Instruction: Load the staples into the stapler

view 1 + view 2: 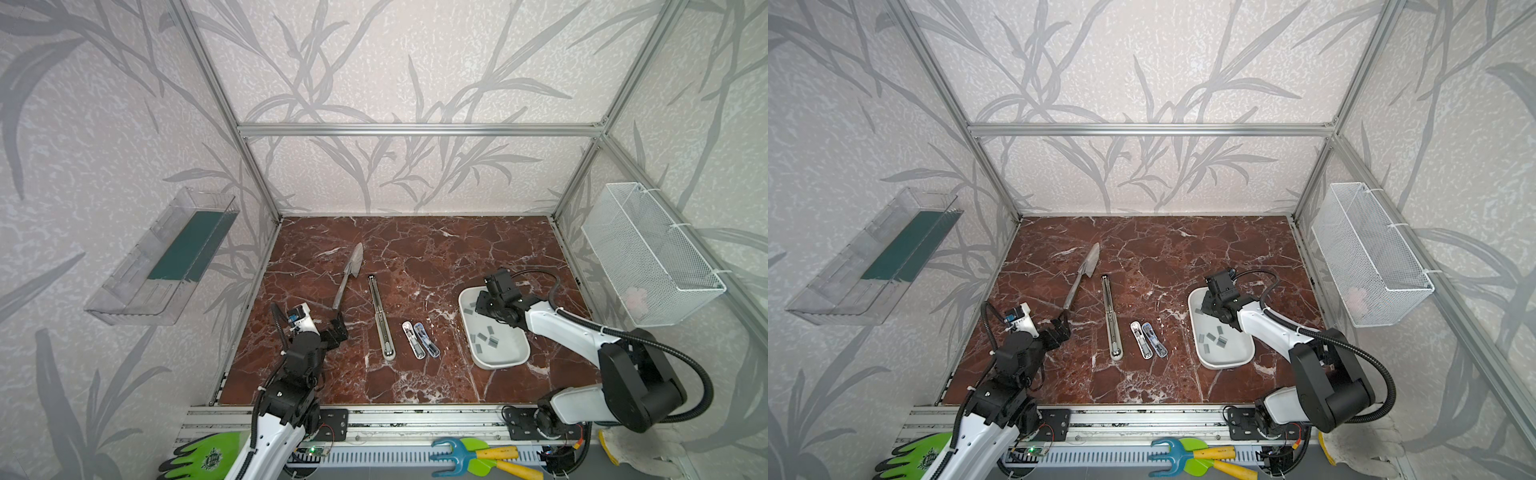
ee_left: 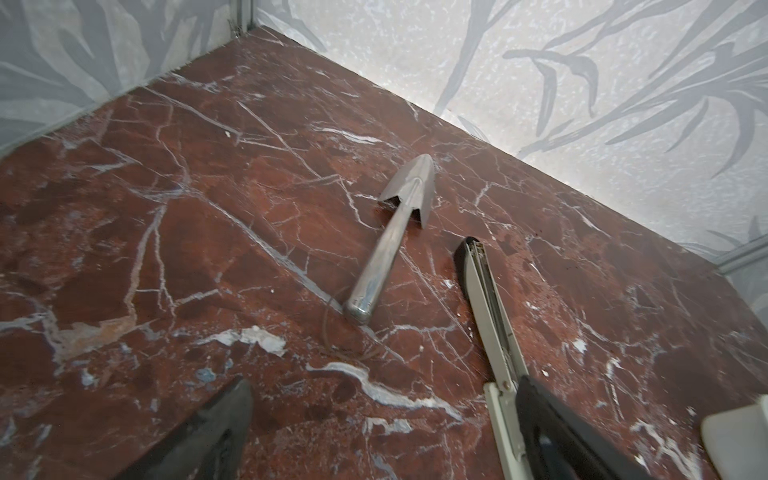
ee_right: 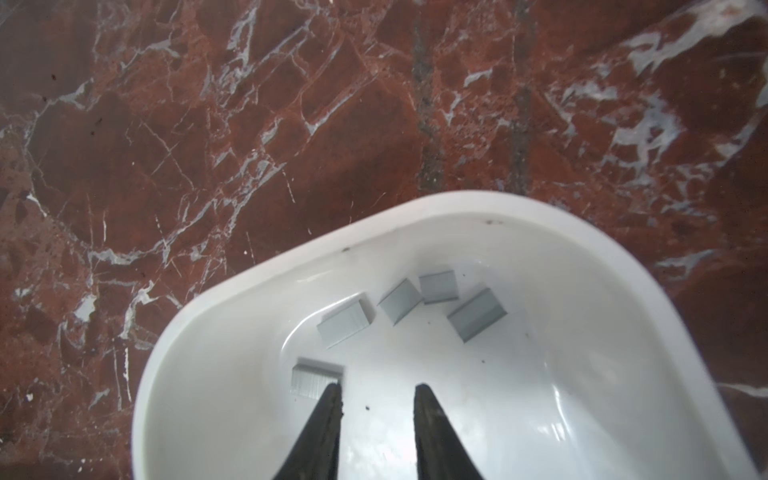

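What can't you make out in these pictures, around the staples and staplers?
- Right wrist view: a right gripper finger covers part of one strip of the staples.
- Both top views: the right arm hides the far end of the white tray.
- Top view: the two small staplers are too small to tell if loaded.
- Left wrist view: a left gripper finger and the frame edge cut off the long stapler.

Soft, even light fills both top views, with faint shadows. In the right wrist view the white tray (image 3: pixel 291 257) carries mild glare, and the right tool (image 3: pixel 378 392) is blurred close up.
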